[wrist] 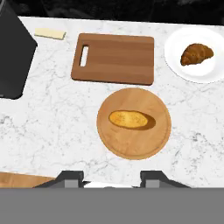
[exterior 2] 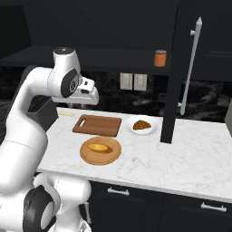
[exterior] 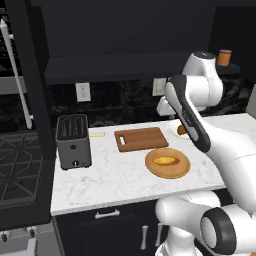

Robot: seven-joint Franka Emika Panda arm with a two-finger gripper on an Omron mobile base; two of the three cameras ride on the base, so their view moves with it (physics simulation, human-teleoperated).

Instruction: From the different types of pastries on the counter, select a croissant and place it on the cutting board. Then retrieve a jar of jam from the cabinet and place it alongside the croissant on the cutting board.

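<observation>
Gripper [wrist: 111,177] is held open w/ nothing in it above counter [wrist: 57,131]; croissant [wrist: 197,54] is seen on white plate [wrist: 175,52], right of cutting board [wrist: 114,58].

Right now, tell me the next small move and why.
Probably swing the end effector toward the croissant on the white plate and keep it open on the way. The cutting board is bare and the jar sits on the cabinet shelf, so the croissant comes first. The end effector hangs open and empty above the round wooden plate.
</observation>
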